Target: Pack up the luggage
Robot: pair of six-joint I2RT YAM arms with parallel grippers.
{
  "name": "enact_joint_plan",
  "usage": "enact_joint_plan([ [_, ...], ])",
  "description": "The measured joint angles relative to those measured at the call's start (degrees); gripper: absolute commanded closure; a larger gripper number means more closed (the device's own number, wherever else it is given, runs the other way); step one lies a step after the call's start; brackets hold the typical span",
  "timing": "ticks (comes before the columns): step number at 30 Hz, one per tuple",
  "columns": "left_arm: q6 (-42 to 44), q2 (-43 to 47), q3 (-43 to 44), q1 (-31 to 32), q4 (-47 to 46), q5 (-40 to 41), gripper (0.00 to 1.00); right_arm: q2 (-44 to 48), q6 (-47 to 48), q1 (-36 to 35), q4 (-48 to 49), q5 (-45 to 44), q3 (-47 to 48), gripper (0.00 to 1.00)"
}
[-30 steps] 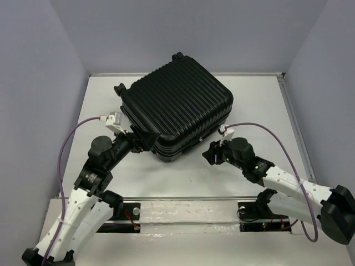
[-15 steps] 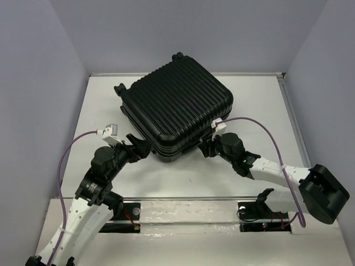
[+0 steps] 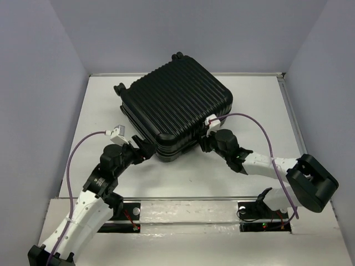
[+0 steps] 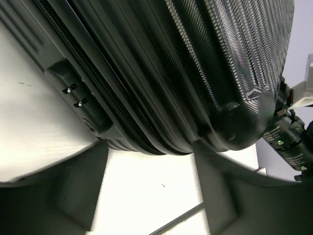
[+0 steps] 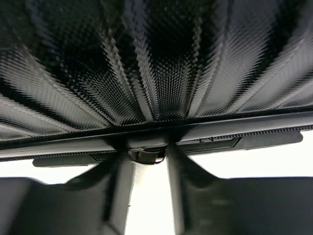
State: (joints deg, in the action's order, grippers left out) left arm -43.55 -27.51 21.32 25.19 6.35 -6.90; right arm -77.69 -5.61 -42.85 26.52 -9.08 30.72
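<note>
My left tool [image 3: 143, 146] gapes wide at the near corner of the luggage [image 3: 177, 105]. My right tool [image 5: 145, 157] is partly open, fingertips against its seam. One luggage lies closed mid-tabletop [image 3: 255, 105], with two tools.

The top external camera looks down from above and behind the arm bases at the table's [image 3: 100, 111] near edge, taking in the whole tabletop and the suitcase [image 3: 177, 105]. The left wrist camera sits close to the suitcase's near left corner, facing right along its side to the right arm [image 4: 293, 142]. The right wrist camera looks close-up at the zipper seam [image 5: 220, 131] on that same near side
</note>
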Motion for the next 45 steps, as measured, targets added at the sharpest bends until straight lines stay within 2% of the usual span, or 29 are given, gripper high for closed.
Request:
enact_joint_plan([
  [3, -0.07, -1.90, -0.72, 0.37, -1.81, -1.01, 0.43, -0.37, 1.07, 0.00, 1.11, -0.46, 0.00, 0.89],
  [5, -0.09, -2.75, -1.36, 0.98, -2.80, -1.29, 0.45, -0.42, 1.66, -0.11, 1.79, -1.16, -0.07, 0.93],
  [11, -0.17, -6.51, -2.34, 3.82, -6.45, -1.38, 0.49, 1.09, 1.77, -0.92, 2.97, -1.95, -1.40, 0.93],
  [18, -0.26, -11.56, -2.34, 5.90, -10.56, -3.23, 0.49, 5.44, 0.57, -4.24, -6.21, -3.67, -0.72, 0.93],
  [24, -0.83, -17.86, -0.22, 8.61, -14.32, -5.03, 0.49, 6.75, -5.31, -13.77, -14.01, -3.34, 1.27, 0.93],
  [26, -1.14, -21.14, 1.60, 11.26, -15.69, -5.05, 0.49, 5.62, -7.48, -18.49, -14.80, -3.65, 2.47, 0.93],
  [30, -1.25, -25.49, 4.85, 15.02, -15.91, -5.16, 0.49, 0.33, -10.47, -24.46, -13.00, -5.31, 6.49, 0.93],
  [36, -0.37, -27.98, 9.09, 15.32, -10.40, -5.86, 0.49, -6.10, -11.37, -28.13, -4.37, -12.57, 7.61, 0.93],
  [38, 0.61, -29.16, 11.67, 15.30, -6.91, -5.79, 0.46, -7.19, -11.19, -29.18, 0.17, -15.76, 6.32, 0.93],
  [39, 0.98, -29.77, 12.96, 15.30, -5.33, -5.68, 0.40, -7.39, -11.13, -29.40, 1.38, -16.48, 5.84, 0.93],
  [41, 2.12, -30.42, 14.71, 15.32, -2.93, -5.42, 0.28, -8.11, -11.06, -29.97, 6.25, -18.38, 4.39, 0.89],
  [42, 2.69, -30.88, 16.48, 15.37, -1.07, -5.44, 0.14, -8.41, -11.06, -30.08, 7.45, -18.73, 4.13, 0.82],
  [43, 3.02, -31.26, 18.12, 15.34, 0.59, -5.38, 0.07, -9.09, -11.21, -30.38, 9.20, -19.63, 3.76, 0.62],
  [44, 3.06, -31.41, 19.30, 15.28, 1.55, -5.27, 0.02, -9.18, -11.80, -30.49, 11.26, -19.34, 2.97, 0.53],
  [45, 3.63, -31.56, 21.40, 14.97, 3.23, -4.94, 0.01, -8.90, -13.03, -31.10, 13.60, -19.23, 1.51, 0.45],
])
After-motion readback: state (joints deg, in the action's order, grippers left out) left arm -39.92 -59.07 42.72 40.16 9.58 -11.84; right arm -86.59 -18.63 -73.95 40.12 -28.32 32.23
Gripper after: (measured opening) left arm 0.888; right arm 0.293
